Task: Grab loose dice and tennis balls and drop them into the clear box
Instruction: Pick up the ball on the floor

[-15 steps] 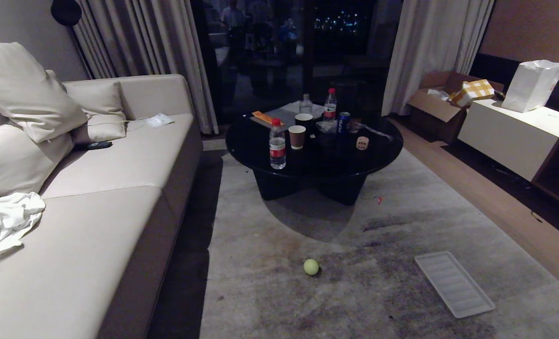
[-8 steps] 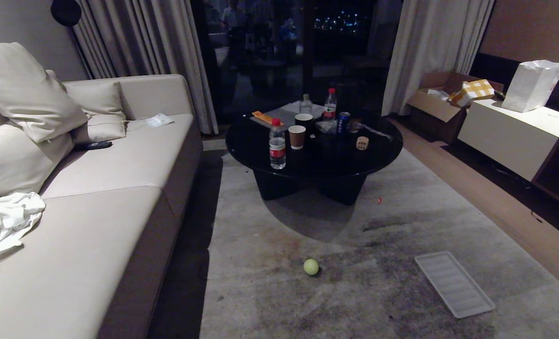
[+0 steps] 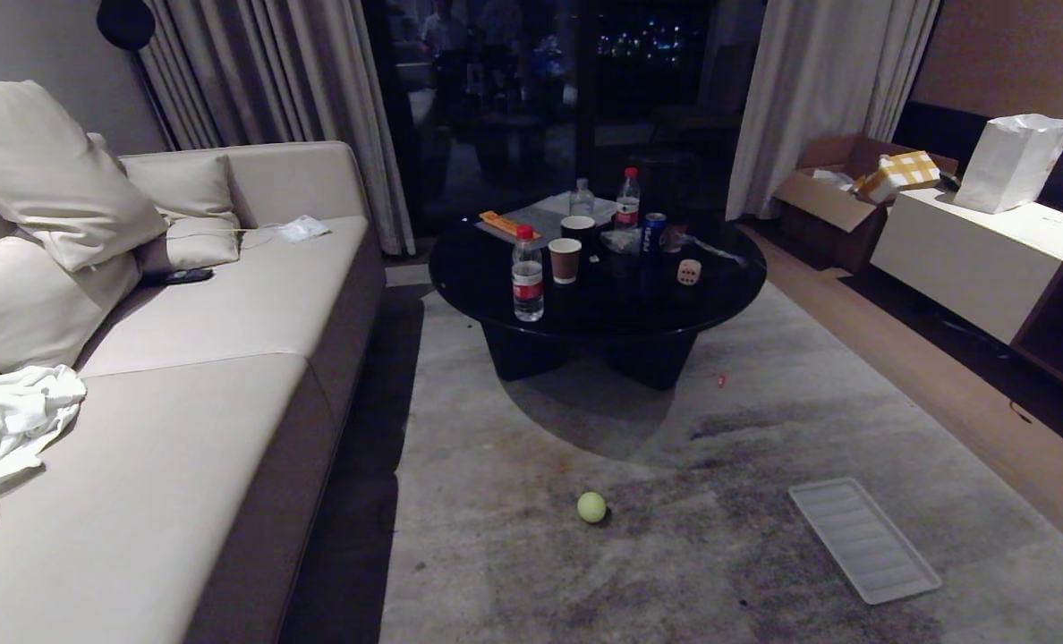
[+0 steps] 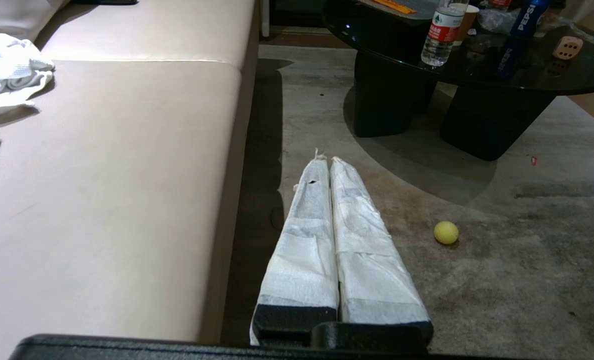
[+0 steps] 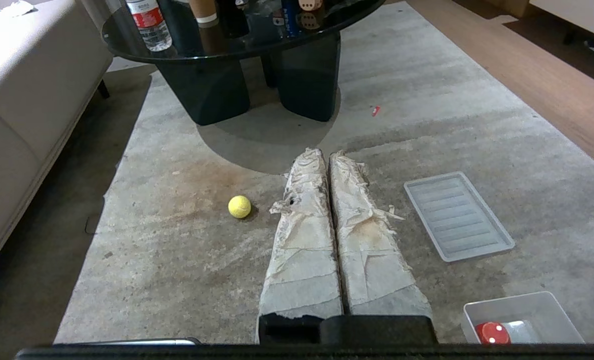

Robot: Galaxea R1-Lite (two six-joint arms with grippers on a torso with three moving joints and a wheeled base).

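A tennis ball lies on the rug between sofa and ribbed lid; both grippers pressed together.

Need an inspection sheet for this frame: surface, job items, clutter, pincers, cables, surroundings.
Surface: grey rug, stained, with a round black coffee table on it.
Job items: one tennis ball loose on the rug; beige die on the table; clear box on the rug near the right pincer, a red rounded piece inside.
Clutter: ribbed lid on the rug; water bottle, paper cup and can on the table.
Pincers: left pincer shut, empty; right pincer shut, empty; both above the rug.
Cables: thin white cord on the sofa.
Surroundings: sofa, curtains, cardboard box, white bag.
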